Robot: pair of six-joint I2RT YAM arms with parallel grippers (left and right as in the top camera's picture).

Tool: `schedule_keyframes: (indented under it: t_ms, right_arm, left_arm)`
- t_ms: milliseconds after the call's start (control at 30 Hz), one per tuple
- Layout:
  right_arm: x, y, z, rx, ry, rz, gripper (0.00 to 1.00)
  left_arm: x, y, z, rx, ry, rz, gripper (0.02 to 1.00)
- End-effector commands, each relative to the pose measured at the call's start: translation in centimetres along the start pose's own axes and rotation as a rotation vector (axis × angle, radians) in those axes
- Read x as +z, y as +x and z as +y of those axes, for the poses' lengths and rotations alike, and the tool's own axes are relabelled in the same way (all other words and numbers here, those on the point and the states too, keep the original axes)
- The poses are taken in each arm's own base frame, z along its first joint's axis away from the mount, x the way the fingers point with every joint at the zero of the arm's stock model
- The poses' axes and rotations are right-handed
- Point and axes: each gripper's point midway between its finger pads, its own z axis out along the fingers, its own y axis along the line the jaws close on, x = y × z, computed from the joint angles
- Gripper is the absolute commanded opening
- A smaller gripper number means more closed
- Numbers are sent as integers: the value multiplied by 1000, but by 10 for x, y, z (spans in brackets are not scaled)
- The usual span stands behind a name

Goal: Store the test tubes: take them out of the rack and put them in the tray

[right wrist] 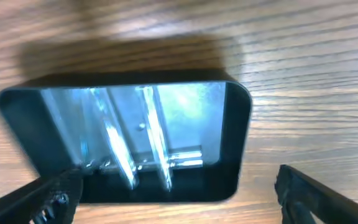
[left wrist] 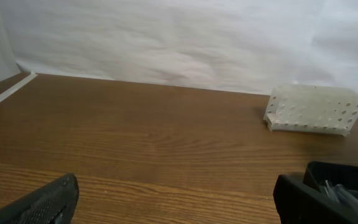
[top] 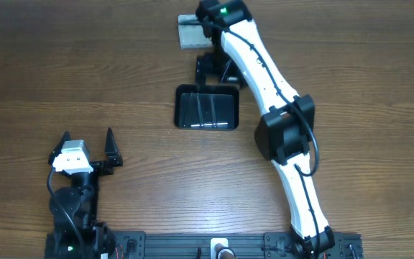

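Tabletop (top: 20, 86) is all that lies under the left gripper (top: 87, 138), which is raised on the left, open wide and holding nothing. Next comes the white test tube rack (left wrist: 312, 110) at the far side; its holes look empty, but clear tubes are hard to see. Just near it is the black tray (top: 179, 108) with the test tubes (right wrist: 156, 137) lying side by side inside. The right gripper (right wrist: 178, 180) hangs over the tray's far edge, spread open and empty. If it drops too low, I think it could bump the tray wall and push it, or knock the glass tubes together and crack one.
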Motion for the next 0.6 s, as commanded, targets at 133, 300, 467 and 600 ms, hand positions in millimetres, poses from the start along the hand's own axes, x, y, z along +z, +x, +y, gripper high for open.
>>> schedule_keyframes:
  t_ms: [133, 300, 467, 600]
  right_arm:
    - [-122, -3, -21, -161, -54, -301, 989]
    - [-197, 8, -52, -202, -6, -511, 993]
    - [-262, 44, -104, -119, 85, -667, 993]
    - [-297, 78, -127, -84, 71, -752, 991]
  left_arm:
    - [0, 1, 0, 17, 3, -1, 998]
    - [0, 1, 0, 17, 3, -2, 998]
    - [0, 1, 0, 17, 3, -2, 996]
    - [0, 1, 0, 17, 3, -2, 998]
